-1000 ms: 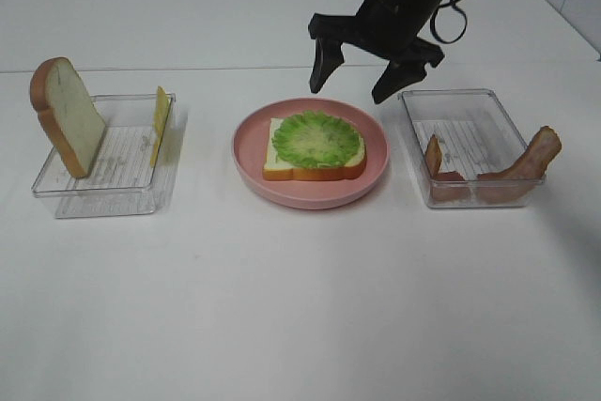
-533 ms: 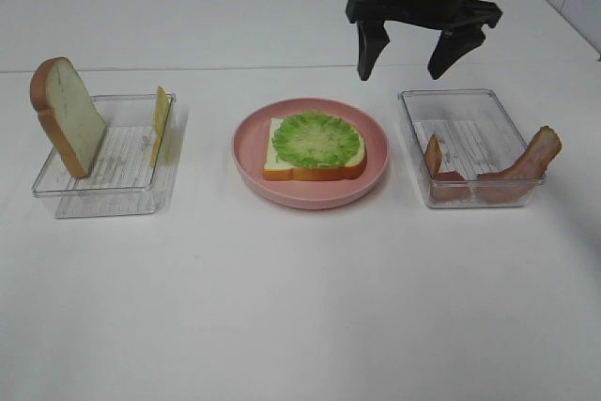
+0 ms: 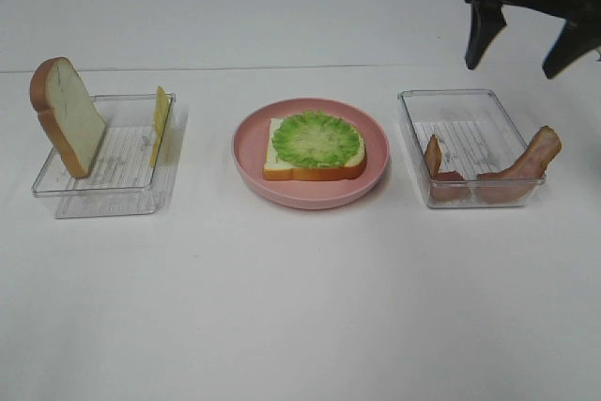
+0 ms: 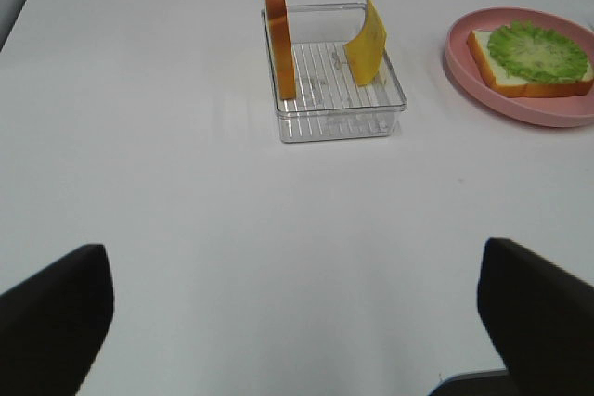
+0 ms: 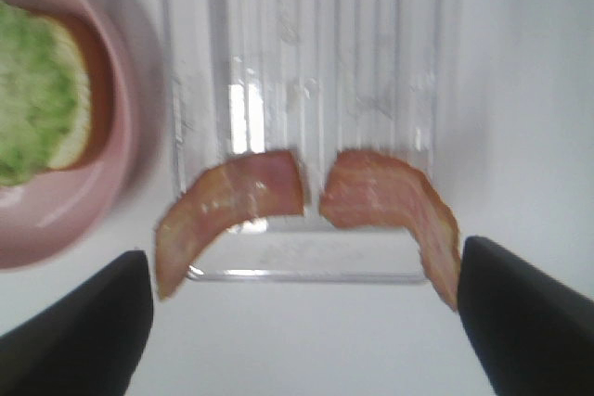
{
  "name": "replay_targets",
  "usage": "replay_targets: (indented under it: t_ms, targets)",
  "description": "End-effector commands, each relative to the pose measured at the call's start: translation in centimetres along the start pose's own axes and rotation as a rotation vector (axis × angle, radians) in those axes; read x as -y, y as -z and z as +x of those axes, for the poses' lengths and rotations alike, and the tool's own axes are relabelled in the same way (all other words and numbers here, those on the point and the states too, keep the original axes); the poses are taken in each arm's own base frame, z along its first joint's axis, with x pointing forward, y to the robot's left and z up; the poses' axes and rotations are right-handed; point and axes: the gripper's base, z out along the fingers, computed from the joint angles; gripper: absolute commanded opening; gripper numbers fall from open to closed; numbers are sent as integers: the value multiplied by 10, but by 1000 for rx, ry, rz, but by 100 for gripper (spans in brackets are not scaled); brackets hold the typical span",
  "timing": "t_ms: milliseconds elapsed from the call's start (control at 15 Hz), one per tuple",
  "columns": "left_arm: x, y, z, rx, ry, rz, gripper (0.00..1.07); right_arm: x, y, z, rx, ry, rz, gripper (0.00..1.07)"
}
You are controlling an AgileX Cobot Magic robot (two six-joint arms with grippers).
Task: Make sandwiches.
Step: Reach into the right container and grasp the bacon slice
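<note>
Bacon strips (image 3: 524,166) lean inside their clear tray (image 3: 465,131).

I see glossy clear plastic in the bread tray (image 3: 103,202) and the bacon tray (image 3: 470,133), both with ribbed floors. The pink plate (image 3: 310,197) looks smooth, the white table (image 3: 300,316) matt. The right gripper (image 3: 510,69) has matt black fingers (image 3: 477,42).

No words, numbers, labels or signs can be read. Only faint grey lines are seen inside the left clear box (image 3: 122,161) and the right clear box (image 3: 470,138).
</note>
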Motion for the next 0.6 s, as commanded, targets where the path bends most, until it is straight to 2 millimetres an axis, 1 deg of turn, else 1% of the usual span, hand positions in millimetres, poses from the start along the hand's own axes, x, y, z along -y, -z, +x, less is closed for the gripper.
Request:
replay_targets:
  t_ms: [67, 133, 200, 267, 533, 600]
  targets:
    - [0, 1, 1, 21, 1, 2, 100, 20, -10, 17, -68, -33, -18, 85]
    - [0, 1, 1, 21, 1, 2, 100, 27, -18, 22, -91, -46, -27, 85]
    - [0, 1, 1, 21, 1, 2, 100, 28, -23, 25, -100, -48, -28, 85]
    - [0, 1, 1, 21, 1, 2, 100, 31, -40, 32, -88, -52, -16, 85]
    - [0, 1, 1, 21, 1, 2, 100, 36, -55, 29, -41, -42, 21, 85]
    - [0, 1, 1, 21, 1, 2, 100, 38, -64, 28, -50, -42, 36, 85]
